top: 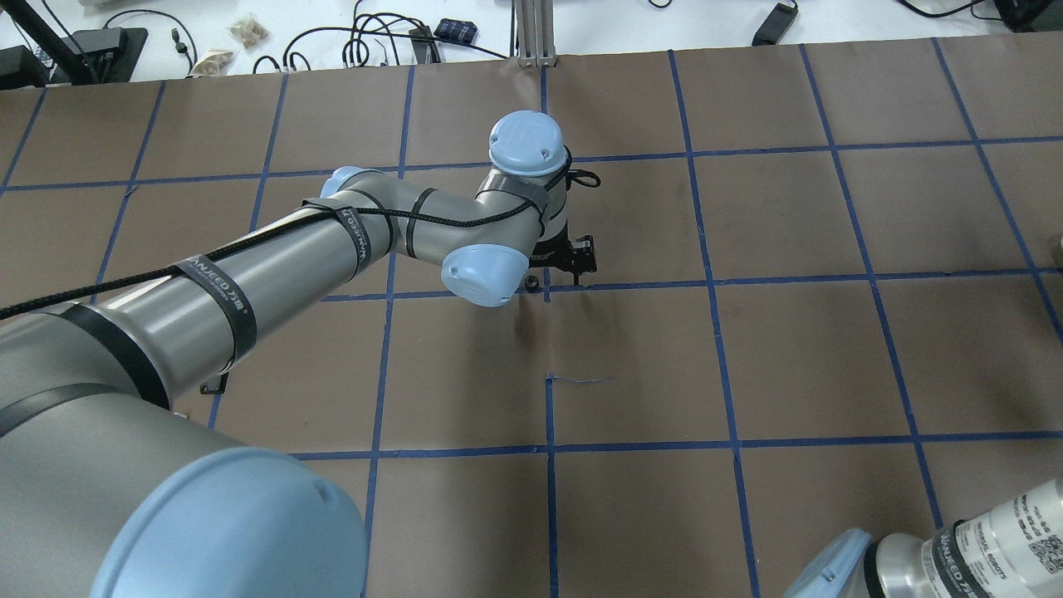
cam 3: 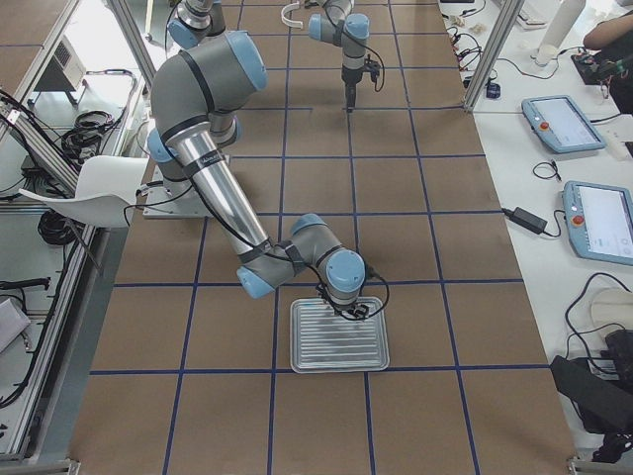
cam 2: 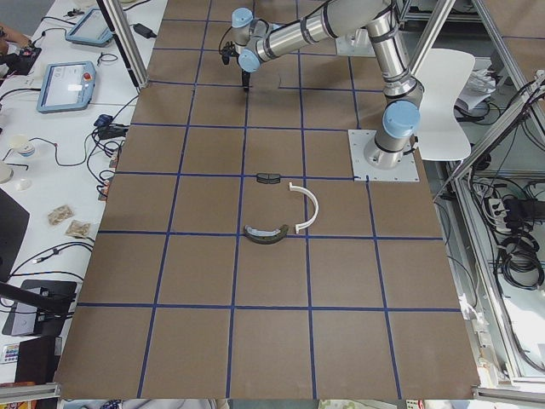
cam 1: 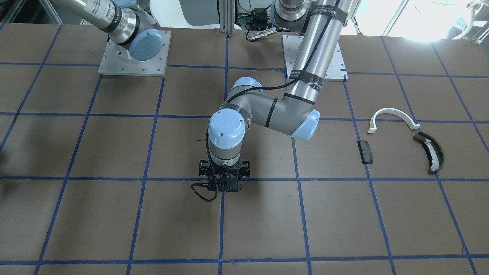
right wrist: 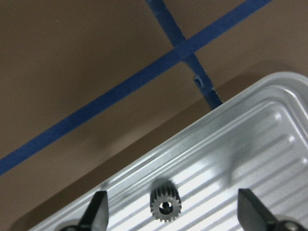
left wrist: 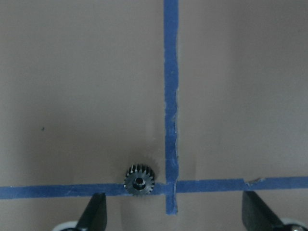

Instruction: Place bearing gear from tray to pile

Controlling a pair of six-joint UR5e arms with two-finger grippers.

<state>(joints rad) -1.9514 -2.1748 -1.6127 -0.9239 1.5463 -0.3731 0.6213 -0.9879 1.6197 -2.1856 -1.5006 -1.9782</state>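
Note:
A small dark gear [right wrist: 165,203] lies on the ribbed silver tray [right wrist: 250,144], also in the exterior right view [cam 3: 339,341]. My right gripper [right wrist: 175,211] hangs open just above it, the gear between the fingers, nearer the left one. A second small gear [left wrist: 139,179] lies on the blue tape of the table, between the fingers of my open left gripper [left wrist: 175,214], at mid-table [cam 1: 223,185]. The pile lies apart on the left arm's side: a white half-ring arc [cam 1: 393,116], an olive curved piece with a white strip [cam 1: 429,152] and a black block [cam 1: 365,151].
The table is brown paper with a blue tape grid [top: 714,282]. The left arm's elbow [cam 1: 301,122] stretches over the table's middle, between its base plate [cam 1: 336,57] and the gripper. Cables and pendants lie beyond the far table edge [top: 365,41].

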